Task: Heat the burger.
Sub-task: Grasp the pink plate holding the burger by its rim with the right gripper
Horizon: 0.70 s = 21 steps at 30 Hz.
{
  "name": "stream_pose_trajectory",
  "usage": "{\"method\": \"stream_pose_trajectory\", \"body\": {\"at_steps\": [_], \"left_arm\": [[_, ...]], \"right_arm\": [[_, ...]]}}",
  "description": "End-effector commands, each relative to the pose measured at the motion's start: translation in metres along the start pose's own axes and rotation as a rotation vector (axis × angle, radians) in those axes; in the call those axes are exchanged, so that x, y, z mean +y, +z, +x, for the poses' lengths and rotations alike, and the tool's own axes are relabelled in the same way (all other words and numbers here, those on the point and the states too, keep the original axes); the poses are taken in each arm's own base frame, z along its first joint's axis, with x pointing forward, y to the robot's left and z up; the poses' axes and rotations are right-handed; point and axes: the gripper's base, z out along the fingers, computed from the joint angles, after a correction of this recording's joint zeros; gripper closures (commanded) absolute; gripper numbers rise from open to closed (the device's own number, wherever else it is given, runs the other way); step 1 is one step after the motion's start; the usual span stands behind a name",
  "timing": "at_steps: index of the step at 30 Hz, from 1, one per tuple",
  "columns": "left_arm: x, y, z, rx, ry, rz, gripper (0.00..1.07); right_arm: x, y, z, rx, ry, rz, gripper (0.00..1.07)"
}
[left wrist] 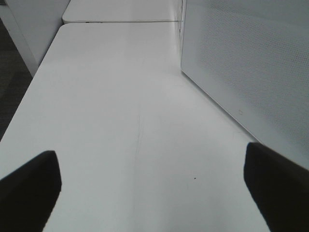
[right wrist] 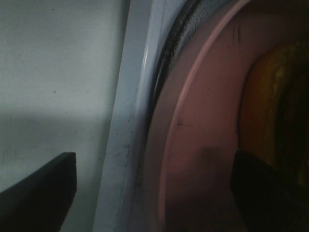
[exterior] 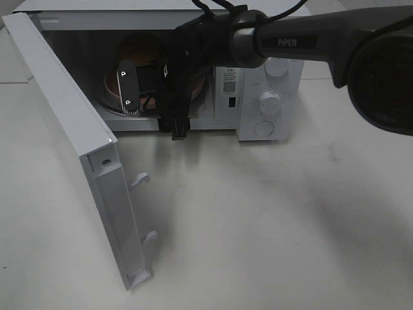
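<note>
The burger sits on a round pink plate inside the open microwave. Only its brown bun shows past my arm in the high view. The right wrist view shows the burger's yellow edge on the plate. My right gripper is at the oven's mouth, open. In its wrist view the right gripper straddles the plate's rim, one finger over the sill and one over the plate. My left gripper is open over bare table beside the microwave's perforated side, holding nothing.
The microwave door stands swung out towards the front left, its latch hooks pointing right. The control panel with knobs is to the right of the opening. My right arm crosses above the oven. White table lies in front.
</note>
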Motion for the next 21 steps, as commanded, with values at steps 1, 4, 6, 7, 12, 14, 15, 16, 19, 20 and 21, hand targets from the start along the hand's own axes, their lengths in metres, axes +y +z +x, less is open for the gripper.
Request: {"method": "stream_pose_trajectory", "body": {"at_steps": [1,4,6,7,12,14,15,16,19,20,21], "left_arm": [[0.0,-0.003,0.002,-0.025,0.0,-0.003,0.09],[0.0,-0.003,0.002,-0.025,0.0,-0.003,0.09],[0.0,-0.003,0.002,-0.025,0.0,-0.003,0.09],[0.0,-0.003,0.002,-0.025,0.0,-0.003,0.09],[0.0,-0.003,0.002,-0.025,0.0,-0.003,0.09],[0.0,-0.003,0.002,-0.025,0.0,-0.003,0.09],[0.0,-0.003,0.002,-0.025,0.0,-0.003,0.09],[0.0,-0.003,0.002,-0.025,0.0,-0.003,0.09],[0.0,-0.003,0.002,-0.025,0.0,-0.003,0.09],[0.0,-0.003,0.002,-0.025,0.0,-0.003,0.09],[0.0,-0.003,0.002,-0.025,0.0,-0.003,0.09]], "right_arm": [[-0.004,0.001,-0.001,0.006,0.014,-0.008,0.25],[-0.007,0.005,-0.001,0.007,0.016,-0.004,0.26],[-0.012,0.008,0.001,-0.003,0.04,0.006,0.27],[-0.012,0.008,0.001,-0.003,0.04,0.006,0.27],[-0.011,0.014,0.003,0.005,0.047,-0.011,0.33],[-0.008,0.02,0.007,0.003,0.063,-0.031,0.46],[-0.008,0.02,0.007,0.003,0.063,-0.031,0.46],[-0.006,0.023,0.007,0.004,0.063,-0.035,0.51],[-0.005,0.024,0.008,0.005,0.061,-0.037,0.79],[-0.005,0.024,0.008,0.005,0.061,-0.037,0.88],[-0.005,0.024,0.008,0.005,0.061,-0.037,0.88]]}}
